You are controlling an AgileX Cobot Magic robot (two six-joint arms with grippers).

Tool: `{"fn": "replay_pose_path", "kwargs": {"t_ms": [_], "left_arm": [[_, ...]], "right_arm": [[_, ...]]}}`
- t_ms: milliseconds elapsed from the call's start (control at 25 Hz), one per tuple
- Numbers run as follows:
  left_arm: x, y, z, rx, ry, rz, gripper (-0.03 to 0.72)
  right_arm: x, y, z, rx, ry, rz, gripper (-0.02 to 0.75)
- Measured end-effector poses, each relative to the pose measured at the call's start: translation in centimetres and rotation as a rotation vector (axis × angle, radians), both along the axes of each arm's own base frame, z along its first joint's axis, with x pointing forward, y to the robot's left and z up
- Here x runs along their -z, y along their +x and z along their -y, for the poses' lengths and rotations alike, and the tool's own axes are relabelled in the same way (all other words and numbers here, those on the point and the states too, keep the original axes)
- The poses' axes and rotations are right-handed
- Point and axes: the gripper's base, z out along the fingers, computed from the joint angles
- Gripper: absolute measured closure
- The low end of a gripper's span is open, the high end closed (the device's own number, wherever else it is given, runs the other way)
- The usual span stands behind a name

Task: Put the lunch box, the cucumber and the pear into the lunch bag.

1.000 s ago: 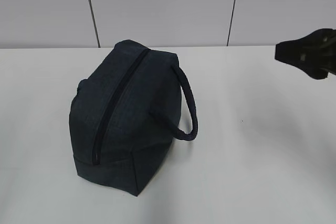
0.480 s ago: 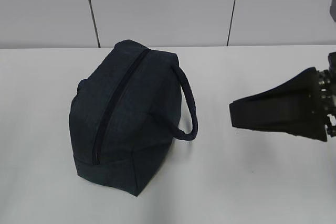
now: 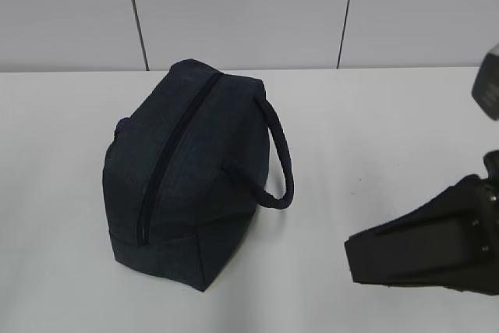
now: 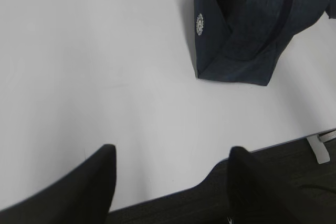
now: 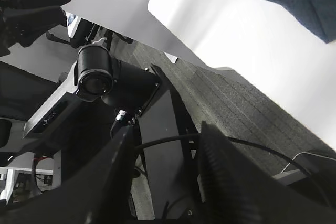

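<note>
Exterior view: zipped bag sits on table; right gripper and left gripper both spread, empty.

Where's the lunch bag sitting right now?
In the exterior view the lunch bag stands zipped shut on the white table, left of centre, one looped handle facing the right hand at the lower right.

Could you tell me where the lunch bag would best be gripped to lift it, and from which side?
Probably by the looped handle on the right side of the lunch bag. It stands out clear of the fabric as an open arc, so a gripper coming from the right could close around the strap. The bag is zipped shut.
</note>
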Motion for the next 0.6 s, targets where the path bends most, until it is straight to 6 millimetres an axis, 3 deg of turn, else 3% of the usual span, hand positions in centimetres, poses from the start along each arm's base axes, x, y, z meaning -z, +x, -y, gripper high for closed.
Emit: {"fn": "replay_pose_path", "kwargs": {"t_ms": [200, 440, 600], "left_arm": [[0.0, 0.0, 0.0, 0.0, 0.0, 0.0, 0.285], [0.0, 0.0, 0.0, 0.0, 0.0, 0.0, 0.285], [0.0, 0.0, 0.0, 0.0, 0.0, 0.0, 0.285]], "right_arm": [[0.5, 0.1, 0.1, 0.04, -0.015, -0.013, 0.406], [-0.6, 2.6, 0.8, 0.338, -0.015, -0.118, 0.406], [-1.6, 3.5, 0.9, 0.49, 0.142, -0.245, 0.406]]}}
